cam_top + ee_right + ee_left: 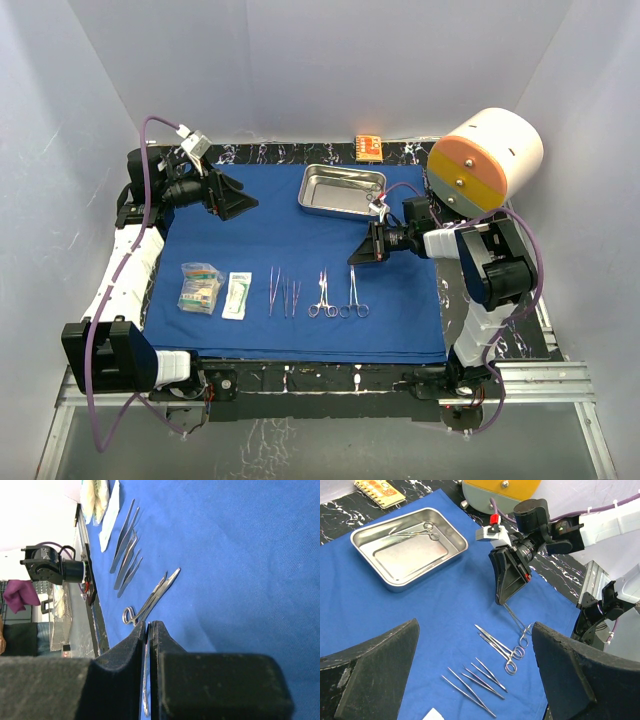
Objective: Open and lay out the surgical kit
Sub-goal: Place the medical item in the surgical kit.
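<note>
The blue cloth (280, 240) lies spread flat. At its back stands the steel tray (335, 192) (410, 557) with one clamp (417, 530) inside. Along the front lie two clear packets (199, 288) (237, 295), slender forceps (280, 292) (480, 680) and a clamp. My right gripper (353, 258) (501, 600) (150, 625) is shut on the tip of another clamp (356, 292) (517, 622) (145, 680), whose ring end points to the front beside the laid clamp. My left gripper (248, 203) (475, 625) stands open and holds nothing, over the cloth's back left.
A big white-and-orange cylinder (485, 160) sits at the back right, just behind my right arm. A small orange notebook (369, 147) (380, 490) lies behind the tray. The black marbled table (300, 375) shows around the cloth, and white walls enclose the back and sides.
</note>
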Controlling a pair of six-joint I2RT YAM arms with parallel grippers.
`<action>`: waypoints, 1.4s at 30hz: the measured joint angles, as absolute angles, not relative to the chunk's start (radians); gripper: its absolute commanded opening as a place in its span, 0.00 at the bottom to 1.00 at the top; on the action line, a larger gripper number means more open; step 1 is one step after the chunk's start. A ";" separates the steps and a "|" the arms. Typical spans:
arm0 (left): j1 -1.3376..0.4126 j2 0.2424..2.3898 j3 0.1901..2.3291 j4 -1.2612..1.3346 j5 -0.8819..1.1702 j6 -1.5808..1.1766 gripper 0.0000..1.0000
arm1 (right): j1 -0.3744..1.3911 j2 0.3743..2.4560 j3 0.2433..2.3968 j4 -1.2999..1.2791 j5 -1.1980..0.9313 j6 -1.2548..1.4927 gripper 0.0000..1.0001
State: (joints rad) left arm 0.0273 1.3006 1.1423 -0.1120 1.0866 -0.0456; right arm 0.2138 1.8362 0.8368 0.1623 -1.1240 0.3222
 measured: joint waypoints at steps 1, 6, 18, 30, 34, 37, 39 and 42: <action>0.027 1.301 1.142 -0.112 1.087 -0.046 0.94 | 0.214 1.837 0.837 0.162 -1.124 0.322 0.00; 0.027 1.301 1.142 -0.112 1.089 -0.046 0.94 | 0.214 1.842 0.837 0.163 -1.124 0.322 0.06; 0.027 1.301 1.142 -0.111 1.093 -0.049 0.95 | 0.214 1.869 0.837 0.162 -1.111 0.294 0.13; 0.027 1.301 1.142 -0.105 1.100 -0.054 0.95 | 0.214 1.907 0.852 0.147 -1.086 0.255 0.17; 0.027 1.301 1.142 -0.105 1.100 -0.054 0.95 | 0.214 1.908 0.865 0.132 -1.082 0.242 0.19; 0.027 1.301 1.141 -0.105 1.100 -0.054 0.95 | 0.214 1.917 0.877 0.130 -1.077 0.235 0.20; 0.027 1.301 1.140 -0.105 1.100 -0.054 0.95 | 0.214 1.922 0.880 0.126 -1.072 0.231 0.20; 0.027 1.301 1.140 -0.105 1.101 -0.054 0.95 | 0.214 1.924 0.881 0.117 -1.068 0.220 0.19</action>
State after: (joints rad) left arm 0.0273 1.3006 1.1404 -0.1051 1.1007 -0.0536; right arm 0.2138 1.9244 0.8810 0.1165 -1.0683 0.2203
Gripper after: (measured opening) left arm 0.948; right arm 0.196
